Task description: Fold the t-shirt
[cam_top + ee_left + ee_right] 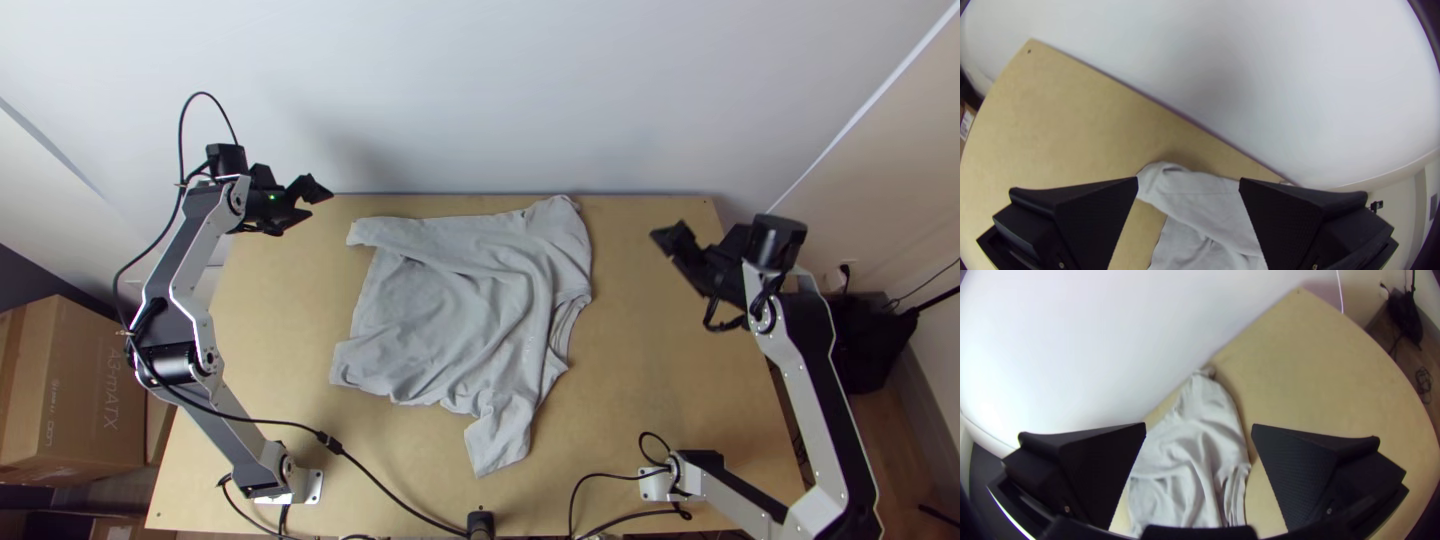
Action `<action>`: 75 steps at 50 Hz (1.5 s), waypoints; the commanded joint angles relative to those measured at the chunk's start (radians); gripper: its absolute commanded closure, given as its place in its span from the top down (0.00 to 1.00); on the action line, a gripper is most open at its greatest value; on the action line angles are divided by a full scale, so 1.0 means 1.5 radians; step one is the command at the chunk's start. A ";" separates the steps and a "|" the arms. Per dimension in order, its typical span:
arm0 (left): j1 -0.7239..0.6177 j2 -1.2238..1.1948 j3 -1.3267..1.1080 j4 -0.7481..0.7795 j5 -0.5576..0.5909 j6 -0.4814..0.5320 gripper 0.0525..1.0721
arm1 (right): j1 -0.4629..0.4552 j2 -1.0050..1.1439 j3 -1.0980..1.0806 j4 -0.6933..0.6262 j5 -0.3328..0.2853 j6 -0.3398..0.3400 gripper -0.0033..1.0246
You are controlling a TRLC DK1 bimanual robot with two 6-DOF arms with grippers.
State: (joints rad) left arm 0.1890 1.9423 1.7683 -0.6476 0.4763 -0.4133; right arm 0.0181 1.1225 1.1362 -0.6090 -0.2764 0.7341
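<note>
- One grey T-shirt (450,320) lies loosely spread and wrinkled mid-table, its neck opening toward the right, one sleeve pointing at the near edge, another part reaching the far edge.
- Two grippers, both empty: the left gripper (318,203) stands wide open, just beside the shirt's far left corner.
- The right gripper (666,234) is wide open too, apart from the shirt, to its right.
- One wooden table (650,370) is under it all; one big cardboard box (95,400) sits left of it.
</note>
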 commanded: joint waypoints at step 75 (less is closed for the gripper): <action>-0.179 -0.401 -0.495 -0.428 -0.288 0.573 0.61 | 0.470 0.111 -0.205 -0.203 -0.132 0.061 0.59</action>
State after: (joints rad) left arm -0.0250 1.3052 1.0584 -1.2610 0.0544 0.4782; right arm 0.7136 1.2755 0.8421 -0.9195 -0.4644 0.8330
